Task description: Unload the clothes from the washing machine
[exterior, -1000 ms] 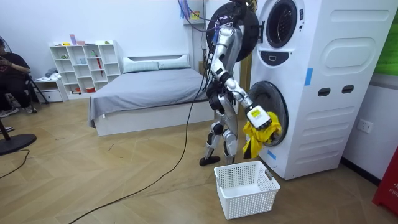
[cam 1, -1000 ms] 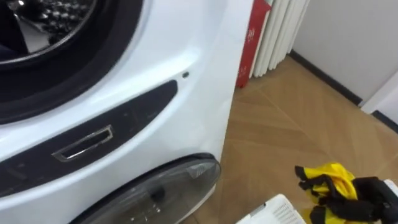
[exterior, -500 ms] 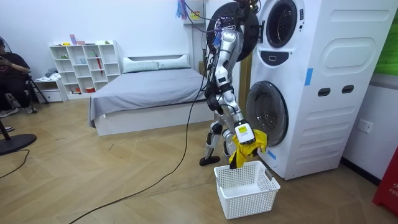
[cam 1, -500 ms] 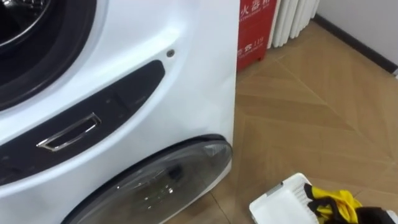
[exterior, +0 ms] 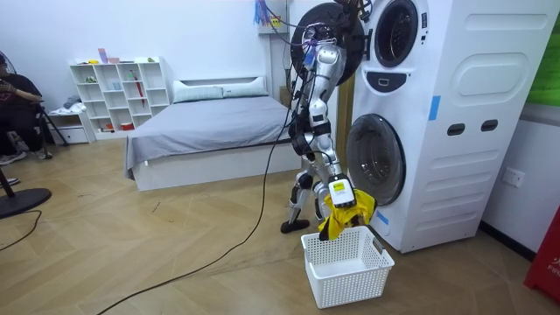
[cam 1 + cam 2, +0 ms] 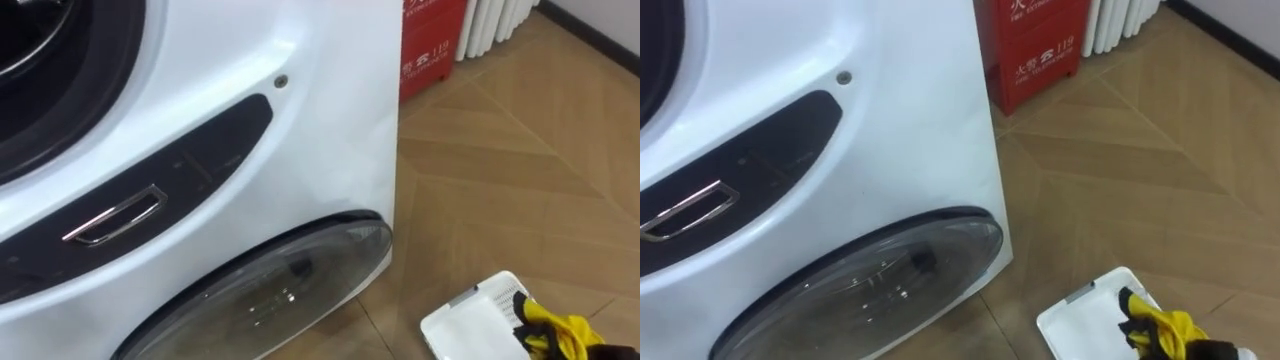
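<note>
I stand facing the white stacked washing machine (image 5: 437,122). Its upper door (image 5: 325,37) is swung open and the dark drum opening (image 6: 40,70) shows at the top left of the left eye view. The lower round glass door (image 6: 265,295) is closed. My right hand (image 5: 340,190) is shut on a yellow and black garment (image 5: 348,208), which hangs down into the white plastic basket (image 5: 346,265) on the floor. The same garment (image 6: 555,330) and basket rim (image 6: 468,318) show at the lower right of the eye views, garment (image 6: 1165,330) over basket (image 6: 1080,318).
A red cabinet (image 6: 432,45) and a white radiator (image 6: 498,20) stand beyond the machine's corner. Behind me are a bed (image 5: 210,131), a white shelf (image 5: 118,92) and a seated person (image 5: 16,105). Open wooden floor (image 6: 540,190) lies to my right.
My right hand has come down with the yellow garment from beside the lower door to the basket. The eye views have shifted, so the basket shows more.
</note>
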Tool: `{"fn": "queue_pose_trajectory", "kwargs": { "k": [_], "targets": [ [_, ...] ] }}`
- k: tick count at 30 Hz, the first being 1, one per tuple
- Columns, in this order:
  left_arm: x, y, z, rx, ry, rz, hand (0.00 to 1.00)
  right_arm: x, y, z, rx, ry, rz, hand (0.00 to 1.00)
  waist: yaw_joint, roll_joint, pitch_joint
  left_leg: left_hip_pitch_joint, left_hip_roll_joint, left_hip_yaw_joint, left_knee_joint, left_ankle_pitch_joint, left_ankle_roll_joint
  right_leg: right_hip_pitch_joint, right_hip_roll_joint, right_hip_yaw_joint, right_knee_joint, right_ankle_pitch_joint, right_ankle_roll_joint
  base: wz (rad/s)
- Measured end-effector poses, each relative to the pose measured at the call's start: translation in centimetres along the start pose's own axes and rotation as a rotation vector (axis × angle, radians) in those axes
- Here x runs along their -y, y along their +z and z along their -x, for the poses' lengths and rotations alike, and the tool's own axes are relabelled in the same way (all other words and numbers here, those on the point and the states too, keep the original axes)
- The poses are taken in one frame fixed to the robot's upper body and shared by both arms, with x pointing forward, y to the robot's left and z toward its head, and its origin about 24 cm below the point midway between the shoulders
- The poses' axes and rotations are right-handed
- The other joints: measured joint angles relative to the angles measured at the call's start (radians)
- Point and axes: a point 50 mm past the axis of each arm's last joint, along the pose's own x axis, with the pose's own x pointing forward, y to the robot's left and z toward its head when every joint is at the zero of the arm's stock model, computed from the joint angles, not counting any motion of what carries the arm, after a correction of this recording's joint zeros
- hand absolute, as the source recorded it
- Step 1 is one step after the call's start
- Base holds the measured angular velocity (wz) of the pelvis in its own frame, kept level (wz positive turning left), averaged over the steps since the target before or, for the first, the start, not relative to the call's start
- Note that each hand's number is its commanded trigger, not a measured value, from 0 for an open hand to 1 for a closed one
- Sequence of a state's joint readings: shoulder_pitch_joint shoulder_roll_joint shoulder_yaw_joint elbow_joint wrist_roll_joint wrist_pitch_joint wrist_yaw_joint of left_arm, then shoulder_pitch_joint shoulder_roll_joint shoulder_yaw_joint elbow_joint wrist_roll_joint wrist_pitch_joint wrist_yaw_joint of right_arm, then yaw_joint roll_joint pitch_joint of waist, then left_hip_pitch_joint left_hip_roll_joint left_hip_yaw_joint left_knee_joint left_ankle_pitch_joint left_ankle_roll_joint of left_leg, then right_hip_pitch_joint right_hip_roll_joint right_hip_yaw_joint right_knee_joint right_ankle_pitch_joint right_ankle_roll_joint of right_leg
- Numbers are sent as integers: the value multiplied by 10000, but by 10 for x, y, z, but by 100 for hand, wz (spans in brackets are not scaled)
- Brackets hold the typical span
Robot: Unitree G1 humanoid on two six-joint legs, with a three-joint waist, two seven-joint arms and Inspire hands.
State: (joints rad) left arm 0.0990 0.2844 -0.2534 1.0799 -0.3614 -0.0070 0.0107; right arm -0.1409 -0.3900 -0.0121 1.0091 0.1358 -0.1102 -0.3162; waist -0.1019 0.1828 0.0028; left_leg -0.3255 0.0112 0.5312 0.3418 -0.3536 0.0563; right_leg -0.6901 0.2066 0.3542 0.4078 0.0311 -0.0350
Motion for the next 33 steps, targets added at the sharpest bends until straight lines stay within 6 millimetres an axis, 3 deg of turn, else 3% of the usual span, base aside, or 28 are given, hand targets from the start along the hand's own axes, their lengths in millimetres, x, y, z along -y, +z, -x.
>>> {"fn": "queue_pose_trajectory", "kwargs": {
  "k": [10, 18, 26, 33],
  "targets": [
    [2, 1, 0, 120, 24, 441, 0, 5, -1, 0, 32, -712, -326, 0, -5, 141, 4, -114, -80, -142, 56, 46, 13, -189, -130, -187, 276, -180, -32, 7],
    [4, 0, 0, 133, -19, 845, 0, 7, -6, 0, -129, -937, -378, 0, -19, 135, 7, -236, -220, -204, 26, 66, 29, -446, -193, -158, 605, -333, -11, 2],
    [6, 0, 0, 140, 24, 1215, 0, 10, -23, 4, -767, -1061, -353, 0, -14, 84, 36, -333, -314, -411, 53, 135, 103, -488, -321, -220, 595, -397, 58, 8],
    [6, -1, 0, 130, 43, 1217, 0, 11, -25, 5, -811, -1136, -398, 0, -24, 59, 30, -278, -297, -415, 11, 128, 135, -490, -370, -287, 725, -419, 84, 0]
  ]
}}
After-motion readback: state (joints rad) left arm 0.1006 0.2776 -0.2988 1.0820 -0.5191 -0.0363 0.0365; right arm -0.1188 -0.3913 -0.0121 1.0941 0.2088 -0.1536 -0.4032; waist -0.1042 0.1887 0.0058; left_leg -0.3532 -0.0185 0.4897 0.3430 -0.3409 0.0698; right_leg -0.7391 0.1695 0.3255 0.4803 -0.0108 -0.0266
